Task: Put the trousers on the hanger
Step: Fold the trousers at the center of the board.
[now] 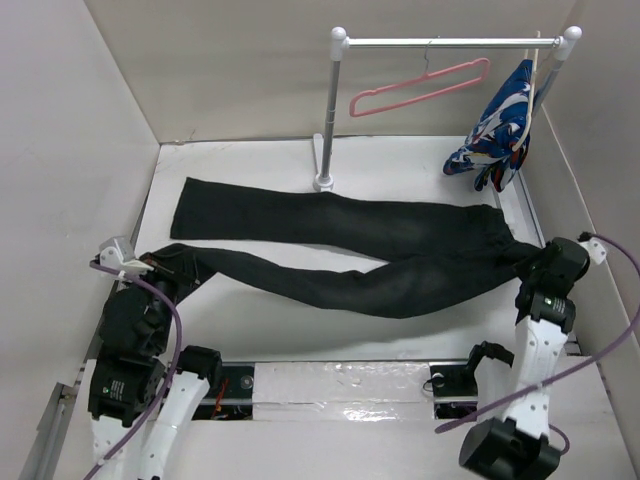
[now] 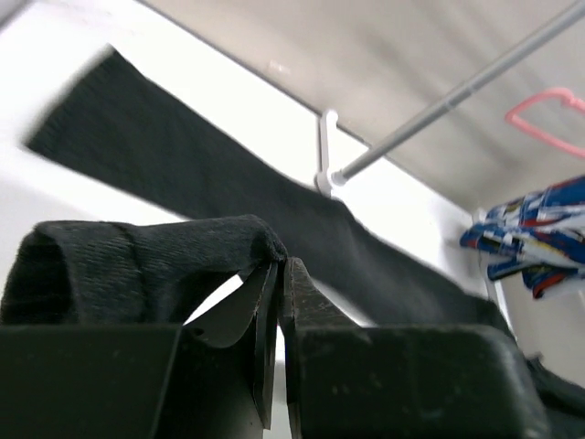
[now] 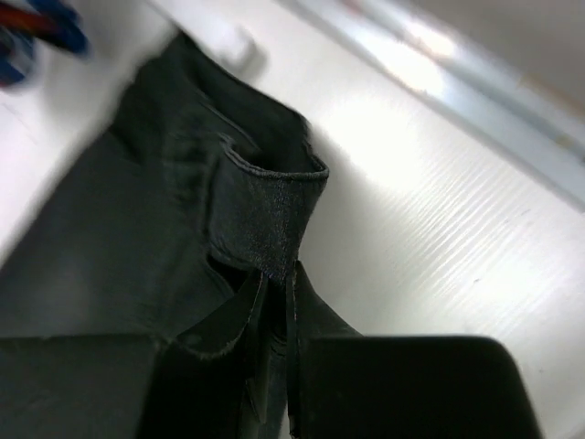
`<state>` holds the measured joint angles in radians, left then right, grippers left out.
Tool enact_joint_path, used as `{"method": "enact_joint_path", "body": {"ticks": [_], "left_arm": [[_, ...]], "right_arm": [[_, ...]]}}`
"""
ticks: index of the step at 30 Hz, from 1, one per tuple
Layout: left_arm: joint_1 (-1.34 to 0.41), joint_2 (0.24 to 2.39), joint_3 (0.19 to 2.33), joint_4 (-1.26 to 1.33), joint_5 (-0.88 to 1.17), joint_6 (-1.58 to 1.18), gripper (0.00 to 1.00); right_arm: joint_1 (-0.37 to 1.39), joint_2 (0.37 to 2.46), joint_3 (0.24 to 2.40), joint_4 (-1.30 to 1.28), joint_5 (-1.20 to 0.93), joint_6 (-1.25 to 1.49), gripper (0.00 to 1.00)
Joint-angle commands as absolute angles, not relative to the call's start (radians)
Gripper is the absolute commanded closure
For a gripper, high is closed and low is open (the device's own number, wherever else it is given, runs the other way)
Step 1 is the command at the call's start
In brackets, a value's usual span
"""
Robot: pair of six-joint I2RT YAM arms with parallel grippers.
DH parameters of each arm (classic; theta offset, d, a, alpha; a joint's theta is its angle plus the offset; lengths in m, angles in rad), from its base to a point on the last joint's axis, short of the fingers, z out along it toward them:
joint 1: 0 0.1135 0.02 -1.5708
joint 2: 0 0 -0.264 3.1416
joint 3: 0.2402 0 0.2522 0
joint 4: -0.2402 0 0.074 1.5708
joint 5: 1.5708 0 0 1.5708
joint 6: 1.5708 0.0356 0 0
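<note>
Black fabric: the trousers [image 1: 380,250] stretch across the white counter [image 1: 300,335], waist held up to my right and both legs running left, one farther back and one held up nearer my bases.
Left end effector [image 2: 279,267]: closed tight on a raised fold at the near leg's hem, by the counter's left edge.
Right end effector [image 3: 272,279]: clamped on the waistband, at the counter's right side.
Hanger [image 1: 420,88]: pink and tilted, hooked on the rail stand [image 1: 450,42] at the back, well apart from the trousers. A patterned garment [image 1: 500,125] hangs to its right.
Step, as I judge it: cloth gripped at both ends, lift under way.
Risk of slipping: each pinch holds only a thin bite of soft cloth, so the weight of the long legs could drag it free.
Risk of snagging: the far leg lies just beside the stand's post and could catch there if dragged.
Risk at the hanger: it looks lightly hooked — a brush from cloth or arm might swing it or knock it off the rail.
</note>
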<state>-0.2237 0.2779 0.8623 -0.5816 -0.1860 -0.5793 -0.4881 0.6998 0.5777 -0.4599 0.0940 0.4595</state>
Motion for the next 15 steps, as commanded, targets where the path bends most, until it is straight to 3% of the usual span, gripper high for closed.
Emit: {"method": "enact_joint_path", "body": {"ticks": [1, 7, 15], "left_arm": [[-0.23, 0.275, 0.957, -0.573, -0.29, -0.546, 1.0], [-0.23, 0.265, 1.046, -0.609, -0.342, -0.529, 1.0], [-0.23, 0.34, 0.937, -0.588, -0.384, -0.618, 1.0]], "right_arm": [[-0.505, 0.603, 0.696, -0.609, 0.219, 0.433, 1.0], [-0.505, 0.502, 0.778, -0.777, 0.245, 0.402, 1.0], [-0.494, 0.544, 0.781, -0.663, 0.149, 0.308, 1.0]]}}
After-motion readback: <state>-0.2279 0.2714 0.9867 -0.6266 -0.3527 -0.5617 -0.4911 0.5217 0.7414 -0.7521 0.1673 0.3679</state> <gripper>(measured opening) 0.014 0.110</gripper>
